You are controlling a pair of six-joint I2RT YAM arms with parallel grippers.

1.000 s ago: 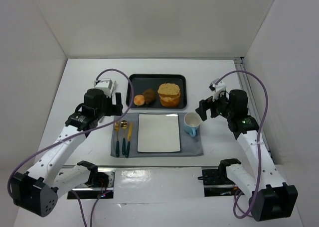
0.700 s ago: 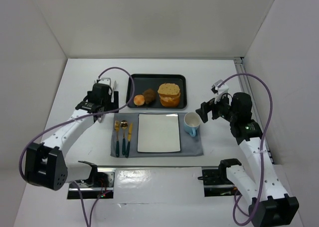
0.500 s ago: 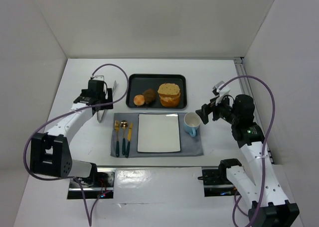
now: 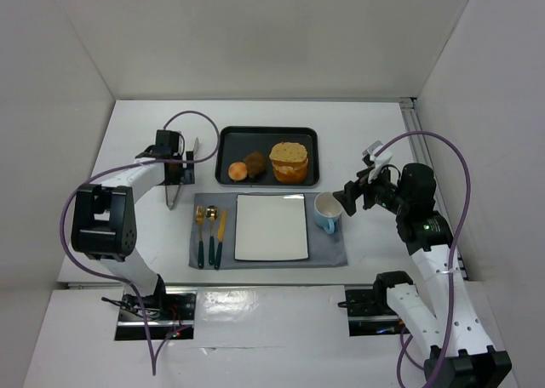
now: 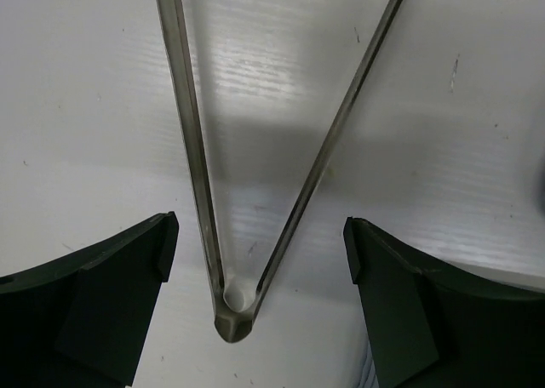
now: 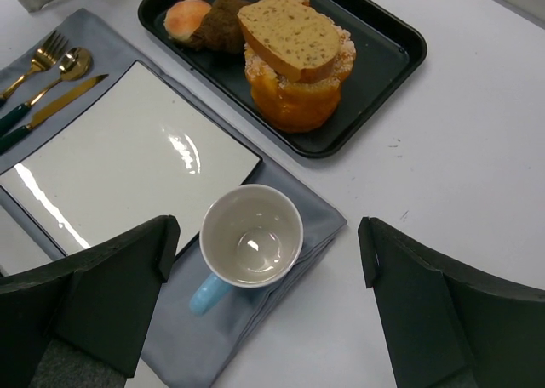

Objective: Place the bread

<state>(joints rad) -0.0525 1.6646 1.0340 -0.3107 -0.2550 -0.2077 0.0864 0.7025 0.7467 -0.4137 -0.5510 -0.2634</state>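
The bread (image 4: 288,151) is a flat tan slice lying on top of the thick orange cake in the black tray (image 4: 234,137); it also shows in the right wrist view (image 6: 289,32). My left gripper (image 4: 175,177) is open, left of the tray, straddling the hinge end of metal tongs (image 5: 194,150) that lie on the table; in the left wrist view the gripper (image 5: 260,307) has a finger on either side of them, not touching. My right gripper (image 4: 345,199) is open and empty, hovering by the cup (image 6: 251,245), far from the bread.
A white square plate (image 4: 271,226) sits on a grey placemat (image 4: 328,250) with a fork, spoon and knife (image 4: 209,231) on its left. A small orange roll (image 6: 186,17) and a dark brown roll (image 6: 223,18) lie in the tray.
My left arm has swung back and left, bringing its gripper over the tongs beside the tray. My right gripper has shifted slightly. The bread has not moved.
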